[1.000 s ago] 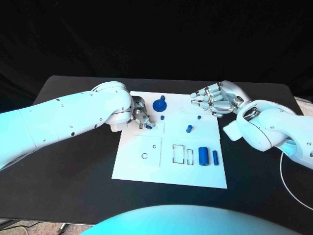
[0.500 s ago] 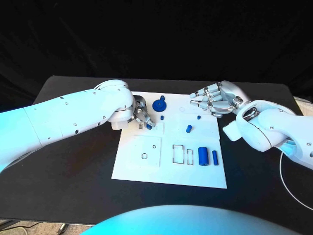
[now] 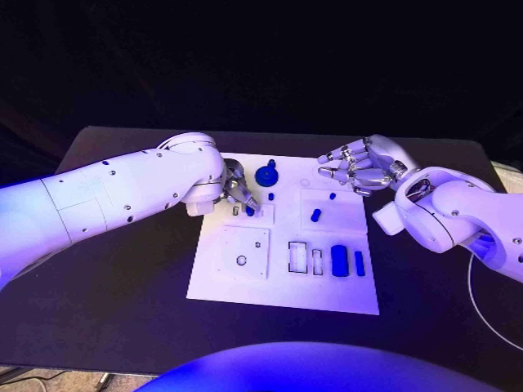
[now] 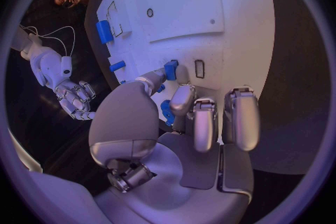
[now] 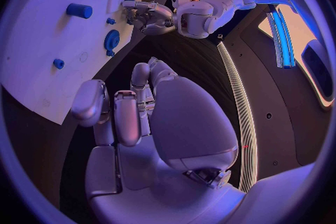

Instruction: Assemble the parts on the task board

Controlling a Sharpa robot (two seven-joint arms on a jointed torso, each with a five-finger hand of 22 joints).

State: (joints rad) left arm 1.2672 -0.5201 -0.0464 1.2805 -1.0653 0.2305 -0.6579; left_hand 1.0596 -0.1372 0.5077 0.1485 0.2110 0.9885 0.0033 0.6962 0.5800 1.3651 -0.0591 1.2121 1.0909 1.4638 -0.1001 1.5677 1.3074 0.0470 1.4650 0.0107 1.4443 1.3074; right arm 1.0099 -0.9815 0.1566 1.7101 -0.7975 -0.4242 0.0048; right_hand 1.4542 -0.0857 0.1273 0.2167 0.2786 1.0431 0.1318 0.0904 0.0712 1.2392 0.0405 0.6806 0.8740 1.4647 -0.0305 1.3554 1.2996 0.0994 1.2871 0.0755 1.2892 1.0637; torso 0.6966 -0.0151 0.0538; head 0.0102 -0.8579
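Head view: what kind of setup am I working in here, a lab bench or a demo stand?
Probably a demo or test stand: a black table against black drapes, a white task board with outlined slots and small blue parts, and coloured light over everything.

The white task board [image 3: 232, 282] is laid flat mid-table; a blue gear [image 3: 267, 174] is set at its 12 o'clock; two blue bars [image 3: 339, 260] are laid at 4 o'clock; a short blue peg [image 3: 316, 216] is laid near the middle.

Dim scene, dark surround; wrist views bend edges.
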